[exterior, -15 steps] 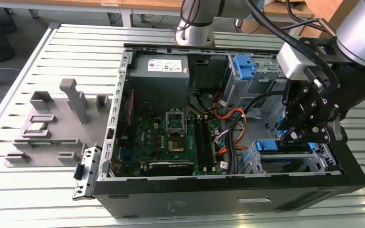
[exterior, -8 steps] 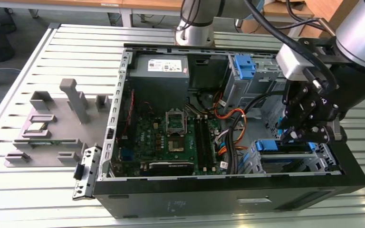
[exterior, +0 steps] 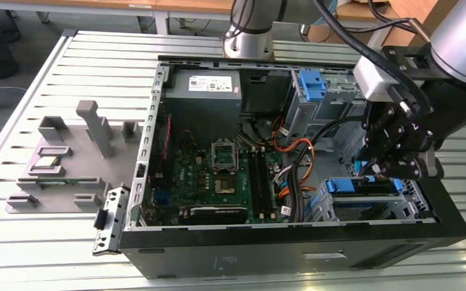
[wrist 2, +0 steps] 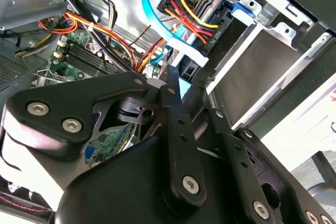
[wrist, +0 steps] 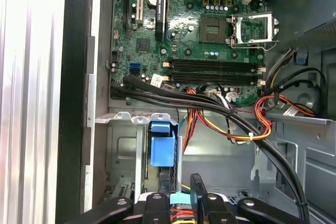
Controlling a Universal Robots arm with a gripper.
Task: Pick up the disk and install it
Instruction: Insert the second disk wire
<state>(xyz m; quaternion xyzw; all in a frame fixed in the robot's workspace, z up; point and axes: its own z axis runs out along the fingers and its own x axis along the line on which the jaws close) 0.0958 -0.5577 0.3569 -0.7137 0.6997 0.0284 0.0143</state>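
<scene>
Hanging just above the disk [exterior: 363,187], parked in the drive cage [exterior: 417,200] at the exterior view's right, near end of the case [exterior: 298,257]. Jaws part open on the end effector [exterior: 378,174]. Probably handling stiff, fairly dense, knock-sensitive; favouring the blue handle tab [exterior: 340,184].

Silver-grey robot arm [exterior: 460,36] reaching down from exterior view's right; black metal gripper [exterior: 395,165] pointing downward, fingers [wrist: 198,195] close together, near-parallel.
</scene>
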